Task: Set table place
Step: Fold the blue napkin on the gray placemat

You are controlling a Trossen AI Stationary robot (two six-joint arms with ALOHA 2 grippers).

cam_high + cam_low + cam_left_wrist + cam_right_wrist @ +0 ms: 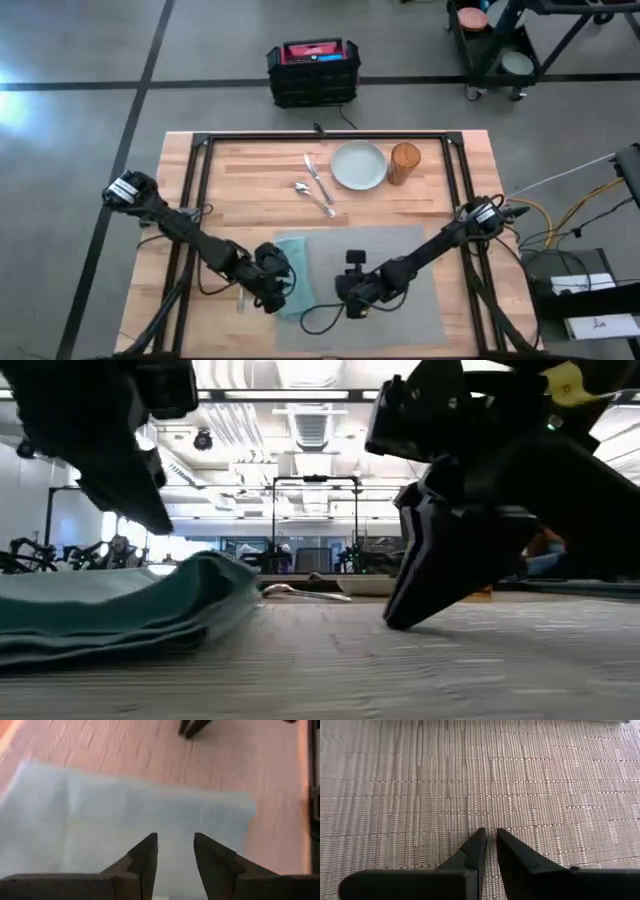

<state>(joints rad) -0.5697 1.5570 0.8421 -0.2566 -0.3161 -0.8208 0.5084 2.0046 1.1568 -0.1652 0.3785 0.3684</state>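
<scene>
Early in the job, judging by the layout. Laid so far: grey woven placemat (420, 255) on the table (250, 165), directly beneath the right pincer (491, 832), and teal napkin (298, 262) just below the left pincer (175, 837), overlapping the mat's edge on that side. Napkin soft and folded, one edge humped up in the low view.

Left to bring over: pale plate (358, 165), amber glass (404, 163) and cutlery (316, 190), all well beyond both pincers, off the mat.

Left pincer parted a little, gripping nothing, poised over the cloth. Right pincer closed to a sliver, empty, tips low over the weave; cannot tell whether touching it.
</scene>
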